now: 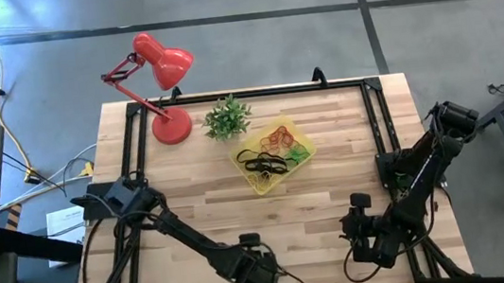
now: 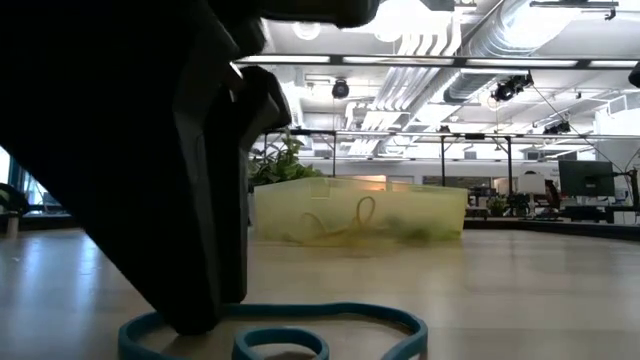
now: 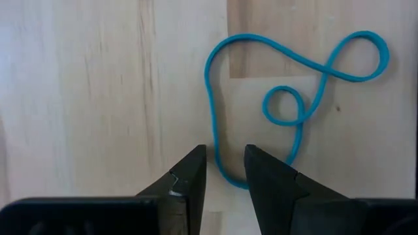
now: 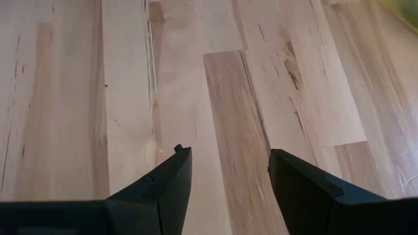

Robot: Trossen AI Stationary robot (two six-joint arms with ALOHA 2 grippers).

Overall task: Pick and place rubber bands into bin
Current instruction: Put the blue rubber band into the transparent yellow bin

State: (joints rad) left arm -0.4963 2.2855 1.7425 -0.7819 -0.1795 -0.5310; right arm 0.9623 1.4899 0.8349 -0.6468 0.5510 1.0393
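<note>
A blue rubber band lies twisted into loops flat on the wooden table near its near edge, and it also shows in the low view. My left gripper points steeply down over the band's near end, open, one finger on each side of a strand. The yellow translucent bin sits at mid-table, holding black, orange and green rubber bands. My right gripper waits open above bare wood at the near right, with nothing between its fingers. My left gripper comes at the blue band from above, its fingers on either side of the strand at the loop's near end, lying across it. The band lies flat on the table. I cannot tell whether the fingers touch it.
A red desk lamp and a small green plant stand at the far side, left of the bin. A black frame rail runs along the table's far edge and down both sides. Bare wood lies between the bin and the near edge.
</note>
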